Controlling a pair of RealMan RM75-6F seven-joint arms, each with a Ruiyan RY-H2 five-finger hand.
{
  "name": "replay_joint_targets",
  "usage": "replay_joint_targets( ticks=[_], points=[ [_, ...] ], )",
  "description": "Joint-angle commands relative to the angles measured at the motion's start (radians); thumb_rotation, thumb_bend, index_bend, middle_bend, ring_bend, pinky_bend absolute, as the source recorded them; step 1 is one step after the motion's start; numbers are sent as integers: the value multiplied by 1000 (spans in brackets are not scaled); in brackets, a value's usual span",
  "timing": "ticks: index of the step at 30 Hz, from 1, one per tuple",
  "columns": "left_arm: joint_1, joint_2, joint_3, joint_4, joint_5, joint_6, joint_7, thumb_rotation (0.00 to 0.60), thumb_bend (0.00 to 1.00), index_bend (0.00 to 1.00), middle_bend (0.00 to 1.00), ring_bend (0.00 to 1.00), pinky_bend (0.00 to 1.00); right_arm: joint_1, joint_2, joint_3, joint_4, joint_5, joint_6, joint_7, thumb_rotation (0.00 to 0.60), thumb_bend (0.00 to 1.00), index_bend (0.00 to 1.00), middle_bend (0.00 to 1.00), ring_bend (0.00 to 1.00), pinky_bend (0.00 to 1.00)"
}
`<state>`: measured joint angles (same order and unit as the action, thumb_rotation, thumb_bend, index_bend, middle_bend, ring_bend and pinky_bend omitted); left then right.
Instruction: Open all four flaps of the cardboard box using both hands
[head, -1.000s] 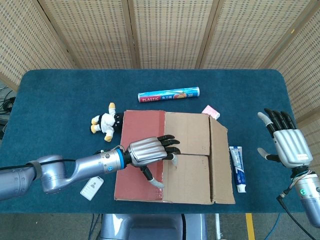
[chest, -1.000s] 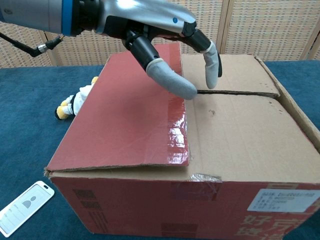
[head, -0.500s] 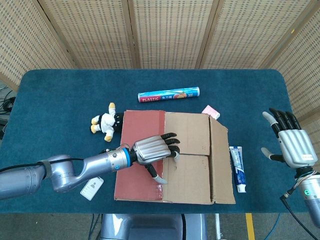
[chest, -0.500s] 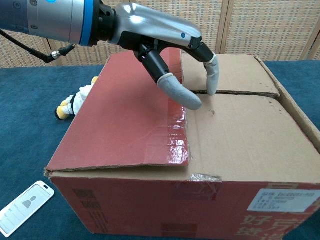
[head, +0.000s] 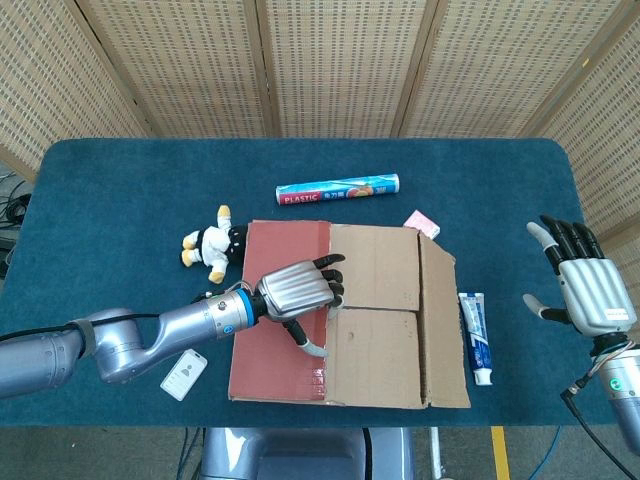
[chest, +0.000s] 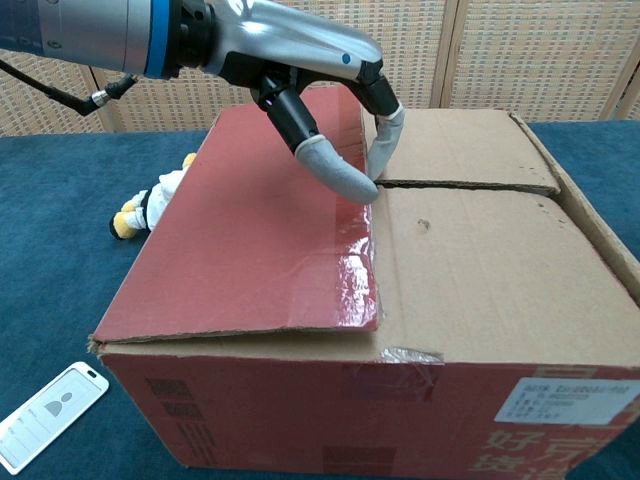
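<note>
The left hand is hovering over the closed cardboard box at table centre, fingers curled toward the red flap edge, holding nothing. The right hand is waiting beside the box, fingers spread wide.

Eight things on the blue table, one of each kind but the hands.

One cardboard box, one plush toy, one plastic-wrap roll, one toothpaste tube, one pink packet, one white tag, and two hands: left hand, right hand.
</note>
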<state>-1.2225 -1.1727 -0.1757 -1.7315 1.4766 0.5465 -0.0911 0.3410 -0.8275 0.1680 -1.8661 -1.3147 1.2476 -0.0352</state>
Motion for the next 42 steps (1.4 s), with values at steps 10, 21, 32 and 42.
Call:
replay_joint_targets(
  ticks=[10,21,32,42],
  points=[
    [19,40,-5,-54,-9,47,40,235,25,492,410,236,0,-5,1,7,5,0,3,11,600,260,75,33,0,0],
    [36,151,-9,-109,27,58,-22,233,25,492,429,254,0,-1,0,13,9,5,-7,14,600,259,75,33,0,0],
    [72,262,1,-147,95,97,-122,232,24,492,442,269,0,8,-1,21,2,10,-18,2,600,260,75,33,0,0],
    [129,376,23,-179,178,173,-217,233,22,492,447,275,0,15,3,25,-15,13,-25,-19,600,260,75,33,0,0]
  ],
)
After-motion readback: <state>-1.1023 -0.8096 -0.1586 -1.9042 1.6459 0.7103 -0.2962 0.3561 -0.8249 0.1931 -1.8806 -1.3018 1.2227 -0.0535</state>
